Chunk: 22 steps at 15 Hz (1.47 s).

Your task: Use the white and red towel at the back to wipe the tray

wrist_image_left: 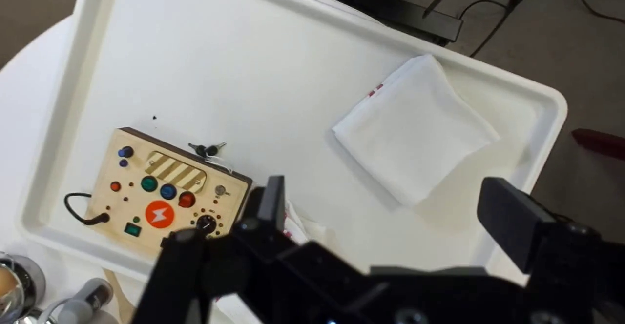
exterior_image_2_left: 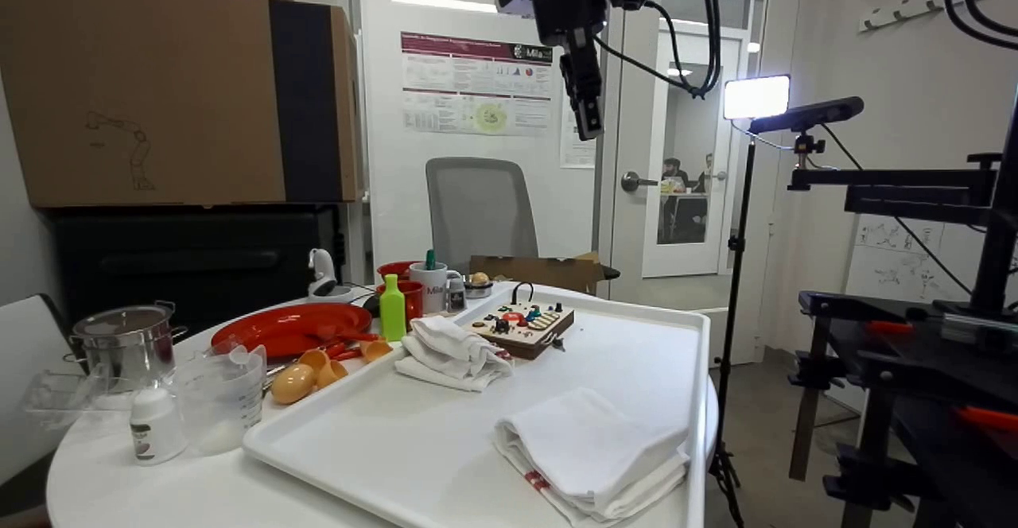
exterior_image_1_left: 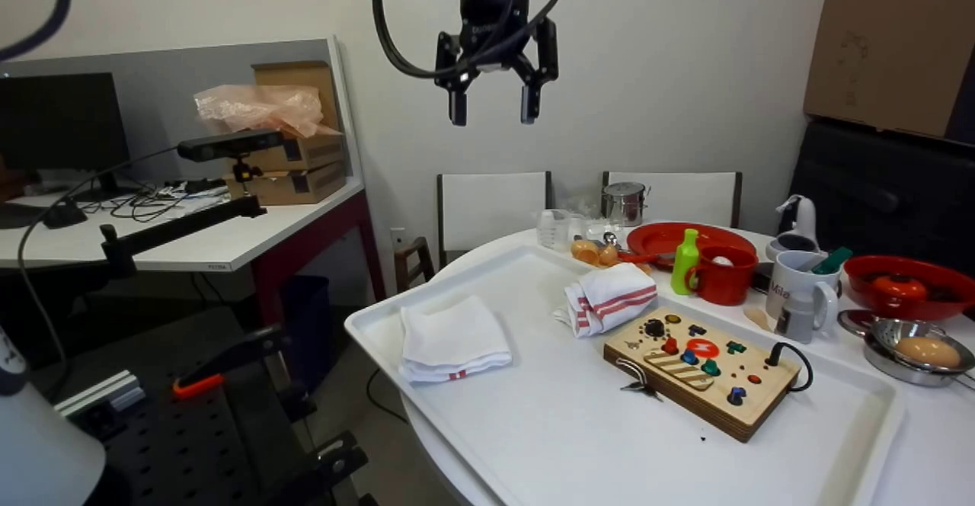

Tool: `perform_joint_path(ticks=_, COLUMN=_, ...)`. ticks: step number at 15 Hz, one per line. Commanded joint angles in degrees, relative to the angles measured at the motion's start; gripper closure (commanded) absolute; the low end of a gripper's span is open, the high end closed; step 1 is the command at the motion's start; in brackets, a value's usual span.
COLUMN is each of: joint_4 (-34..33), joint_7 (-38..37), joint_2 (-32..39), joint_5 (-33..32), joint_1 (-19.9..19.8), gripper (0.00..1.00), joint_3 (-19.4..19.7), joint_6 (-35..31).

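At upper centre, the Robotiq gripper (exterior_image_1_left: 493,116) gapes empty. A misaligned reach could knock the wooden button box (exterior_image_1_left: 704,376) beside the red-striped towel (exterior_image_1_left: 612,298).

"Mila" was legible on the mug (exterior_image_1_left: 796,273), right of frame in an exterior view, and on the poster (exterior_image_2_left: 477,83), upper middle in an exterior view; smaller print there unreadable. Wrist view, lower left: wooden board (wrist_image_left: 154,194) bore a white-on-red lightning-bolt sign (wrist_image_left: 159,214).
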<state>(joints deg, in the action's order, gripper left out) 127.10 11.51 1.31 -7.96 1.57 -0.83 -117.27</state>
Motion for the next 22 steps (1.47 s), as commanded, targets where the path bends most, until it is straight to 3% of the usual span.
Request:
perform_joint_path(ticks=1, joint_4=-7.3, joint_7=-6.15, joint_2=6.88, joint_5=-3.49, joint_1=1.11, gripper=0.0, joint_3=-1.16, joint_6=1.87)
perform_joint_path(ticks=2, joint_4=-3.12, joint_7=-3.19, joint_2=3.66, joint_5=-1.4, joint_1=0.49, gripper=0.0, joint_3=-1.01, joint_6=0.2)
perform_joint_path(ticks=7, joint_4=-3.79, joint_7=-3.55, joint_2=4.73, joint_5=-1.53, joint_1=0.39, gripper=0.0, joint_3=-1.12, joint_6=0.19)
perform_joint_path(ticks=11, joint_4=-2.67, joint_7=-6.05, joint_2=6.77, joint_5=-3.65, joint_1=0.48, gripper=0.0, joint_3=-0.86, joint_6=-5.84)
perform_joint_path(ticks=17, joint_4=-7.37, joint_7=-11.9, joint_2=15.92, joint_5=-9.69, joint_1=1.29, gripper=0.0, joint_3=0.16, joint_6=-13.7)
perform_joint_path(ticks=22, joint_4=-17.58, joint_7=-21.25, joint_2=27.16, joint_5=-10.04, joint_1=2.84, gripper=0.0, joint_3=2.7, joint_6=-12.29)
